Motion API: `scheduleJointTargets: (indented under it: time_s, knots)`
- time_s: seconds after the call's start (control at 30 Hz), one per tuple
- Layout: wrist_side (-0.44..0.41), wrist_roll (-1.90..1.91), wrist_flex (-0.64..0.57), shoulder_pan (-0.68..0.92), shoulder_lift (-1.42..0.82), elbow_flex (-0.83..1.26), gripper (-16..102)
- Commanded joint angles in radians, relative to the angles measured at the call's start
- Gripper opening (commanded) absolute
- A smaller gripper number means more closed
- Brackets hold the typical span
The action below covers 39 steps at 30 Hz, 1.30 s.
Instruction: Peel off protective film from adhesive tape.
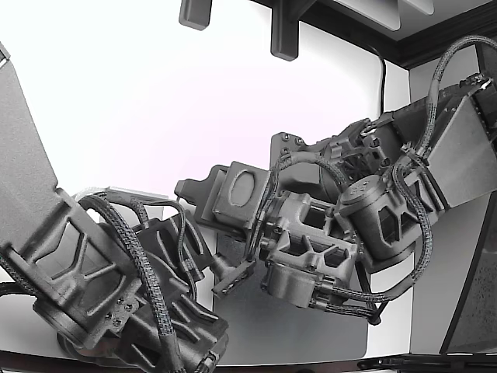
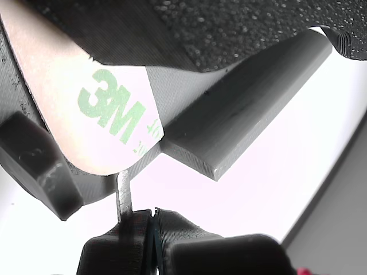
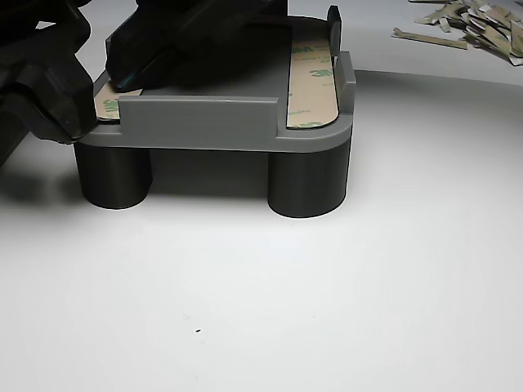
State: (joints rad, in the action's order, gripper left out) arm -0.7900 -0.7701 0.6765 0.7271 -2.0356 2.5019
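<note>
A grey part (image 3: pixel 221 122) stands on two dark round legs (image 3: pixel 309 180). Two strips of adhesive tape lie on it under pale protective film printed 3M: one along the other view's right side (image 3: pixel 315 77), one at the left corner (image 3: pixel 106 106). The wrist view shows the film (image 2: pixel 100 109) close up beside the part's grey rim (image 2: pixel 241 126). My gripper (image 2: pixel 152 220) sits just off the film's rounded end, jaws together. A thin pale sliver (image 2: pixel 124 195) runs from the film's edge to the fingertips; whether it is pinched does not show. In the other view the dark gripper (image 3: pixel 122 77) hovers over the left strip.
Two dark arms (image 1: pixel 311 233) (image 1: pixel 116 280) meet over the white table (image 1: pixel 140 93) in the exterior view. A heap of several peeled film strips (image 3: pixel 478 28) lies at the far right of the other view. Dark fixtures (image 1: pixel 283 31) hang above.
</note>
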Motion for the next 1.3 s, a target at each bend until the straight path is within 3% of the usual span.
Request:
scheduleJointTargets:
  time_s: [0.0,1.27]
  knots:
    - [-0.003,0.003,-0.005,-0.014,-0.015,-0.032,-11]
    - [0.002,0.026,-0.012,-0.006,-0.009,-0.052,-11]
